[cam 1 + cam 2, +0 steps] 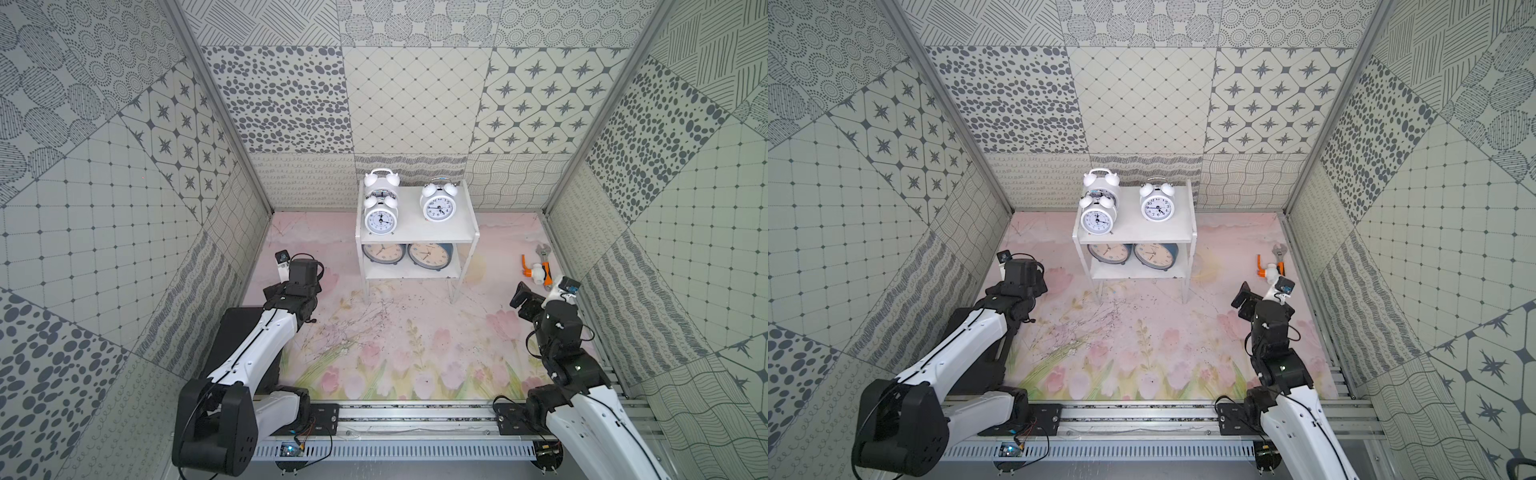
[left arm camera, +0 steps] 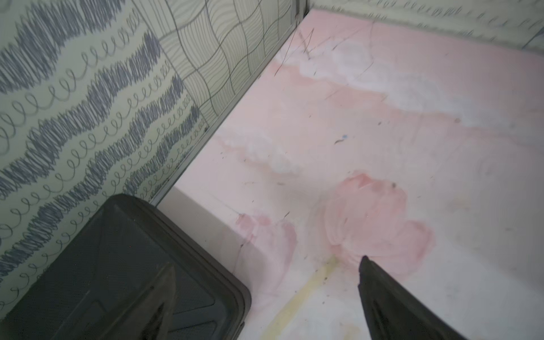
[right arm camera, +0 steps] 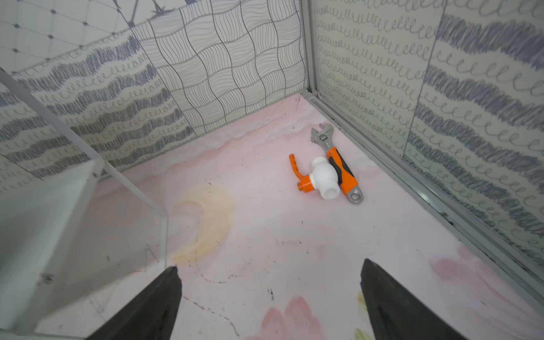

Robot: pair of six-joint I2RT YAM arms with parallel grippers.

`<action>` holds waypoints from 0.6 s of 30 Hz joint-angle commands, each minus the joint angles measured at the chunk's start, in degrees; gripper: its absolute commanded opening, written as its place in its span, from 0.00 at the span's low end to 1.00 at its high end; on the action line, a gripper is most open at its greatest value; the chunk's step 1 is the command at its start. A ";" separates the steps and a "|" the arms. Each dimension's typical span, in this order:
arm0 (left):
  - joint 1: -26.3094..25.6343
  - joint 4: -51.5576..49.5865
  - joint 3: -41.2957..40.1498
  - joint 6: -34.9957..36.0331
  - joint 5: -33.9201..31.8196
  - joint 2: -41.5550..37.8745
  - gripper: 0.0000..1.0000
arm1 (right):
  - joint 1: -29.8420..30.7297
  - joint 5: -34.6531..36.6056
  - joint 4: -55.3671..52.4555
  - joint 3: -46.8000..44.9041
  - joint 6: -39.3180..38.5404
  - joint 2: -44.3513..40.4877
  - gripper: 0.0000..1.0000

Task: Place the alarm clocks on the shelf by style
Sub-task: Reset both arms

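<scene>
All five clocks are seen on the shelf (image 1: 409, 226). The three white clocks (image 1: 380, 218) are on the top tier, two at one end, one behind the other, and one at the other end. The two blue clocks (image 1: 430, 254) are side by side on the lower tier. The sort by style is judged done, so only a clean retreat is left.

The left gripper (image 2: 265, 279) is spread wide and empty over the mat (image 2: 382, 147), beside a black tray (image 2: 132, 265) and well apart from the shelf. The right gripper (image 3: 269, 265) is likewise spread and empty, with a corner of the shelf close by and the wrench (image 3: 338, 159) and valve (image 3: 321, 179) lying ahead of it.

Both arms are best drawn back slowly and away from the shelf, so that its thin legs are not knocked and the upright clocks are not toppled. The wrench and valve are to be left untouched.
</scene>
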 commanded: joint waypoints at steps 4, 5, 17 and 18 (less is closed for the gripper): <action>2.21 32.50 -11.74 7.15 2.87 3.19 1.00 | -1.62 17.07 17.10 -5.34 -1.22 13.21 0.99; 2.39 34.51 -12.83 6.19 3.21 3.69 1.00 | -2.19 16.43 19.51 -5.00 -2.61 15.39 0.99; 4.85 65.70 -19.82 6.32 5.97 15.66 1.00 | -11.89 -13.51 65.95 -4.74 -14.45 48.13 0.99; 5.00 62.37 -18.75 6.58 9.95 14.87 1.00 | -12.18 -14.86 69.41 -4.26 -13.90 52.56 0.99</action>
